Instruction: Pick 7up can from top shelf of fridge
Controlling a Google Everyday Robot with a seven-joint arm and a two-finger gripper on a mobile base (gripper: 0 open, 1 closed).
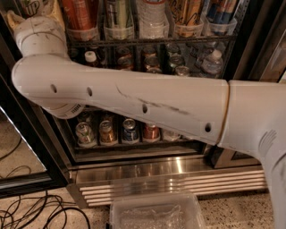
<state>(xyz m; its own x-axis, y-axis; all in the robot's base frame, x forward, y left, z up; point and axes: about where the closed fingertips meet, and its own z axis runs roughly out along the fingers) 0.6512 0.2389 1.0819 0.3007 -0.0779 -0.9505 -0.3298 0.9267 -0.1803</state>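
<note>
Camera view, single vantage. 7up can [117, 14] stands upright on the top shelf [152, 42] of the fridge [251, 49], seated in a clear cup holder [118, 32]. What shows of its body is pale with green and dark vertical print; its upper end is cut off by the top of the view, so no rim is visible. An orange-red can [78, 12] sits in the next holder toward the view's left, a clear water bottle [154, 15] in the next toward the right, each just beside it. My arm [156, 105] runs across the cooler opening from the right edge to an elbow at the left, then turns upward through the wrist segment [39, 32], which sits in front of the shelf's left end. My gripper lies beyond the top-left corner, out of view; it is part open, but I cannot tell whether it has anything in it. The shelf's thin front rail shows uncovered above the arm, from the wrist segment to the right door frame. The arm hides most of the middle rack. Short cans [115, 132] line the lower rack under it. Below them come the slatted steel base [178, 181], a clear plastic bin [156, 214] on the floor, and black cables [31, 211] at lower left.
</note>
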